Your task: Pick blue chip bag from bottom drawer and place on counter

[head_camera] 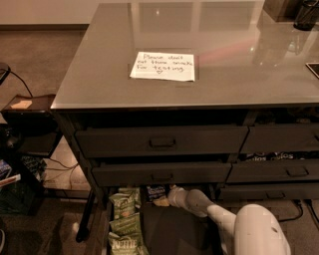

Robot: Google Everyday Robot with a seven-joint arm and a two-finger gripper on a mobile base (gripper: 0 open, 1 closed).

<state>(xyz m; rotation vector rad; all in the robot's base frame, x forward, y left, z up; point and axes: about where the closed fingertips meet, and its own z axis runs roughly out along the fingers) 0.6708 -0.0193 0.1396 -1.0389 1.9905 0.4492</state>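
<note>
The blue chip bag point(156, 191) lies at the back of the open bottom drawer point(169, 231), just under the drawer above; only its front shows, with a pale patch beside it. My gripper point(166, 196) reaches into the drawer from the lower right at the end of the white arm point(234, 221), right at the bag. The grey glossy counter point(224, 55) spans the top and bears a white handwritten note point(163, 65).
Several green snack bags point(123, 219) lie in a row along the drawer's left side. Two shallower handled drawers point(159, 142) sit above the open one, with more drawers at right point(284, 172). A dark cup point(306, 15) stands at the counter's far right. Cables and clutter lie on the floor at left.
</note>
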